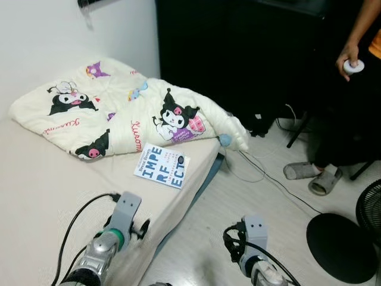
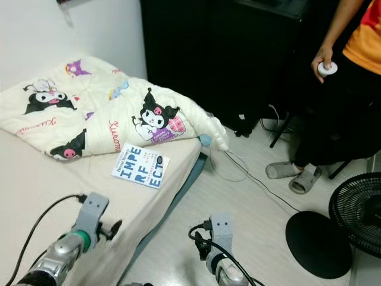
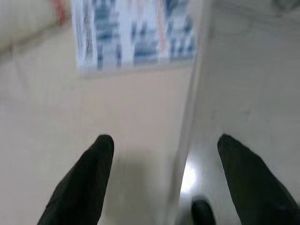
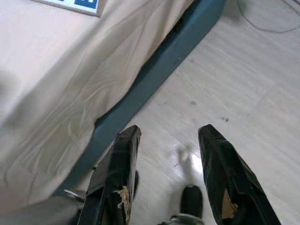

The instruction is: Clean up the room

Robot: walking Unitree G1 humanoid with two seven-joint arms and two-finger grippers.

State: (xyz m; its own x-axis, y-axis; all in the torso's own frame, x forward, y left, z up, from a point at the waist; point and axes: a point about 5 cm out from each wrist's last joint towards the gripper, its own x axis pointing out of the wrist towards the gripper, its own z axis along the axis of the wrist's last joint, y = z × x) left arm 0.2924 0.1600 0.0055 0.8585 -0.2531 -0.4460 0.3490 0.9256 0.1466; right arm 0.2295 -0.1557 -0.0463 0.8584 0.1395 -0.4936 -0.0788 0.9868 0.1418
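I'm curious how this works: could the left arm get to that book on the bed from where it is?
Probably yes. The left gripper hangs open over bare sheet, facing the book; nothing lies between them on the bed.

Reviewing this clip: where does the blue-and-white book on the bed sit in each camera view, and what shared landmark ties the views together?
Left eye view: the book lies on the bed near its floor-side edge, just below the cartoon blanket.
Right eye view: same spot, left of centre.
Left wrist view: blurred, beyond the open left gripper.
Right wrist view: one corner at the frame edge.
Shared landmark: the bed edge.
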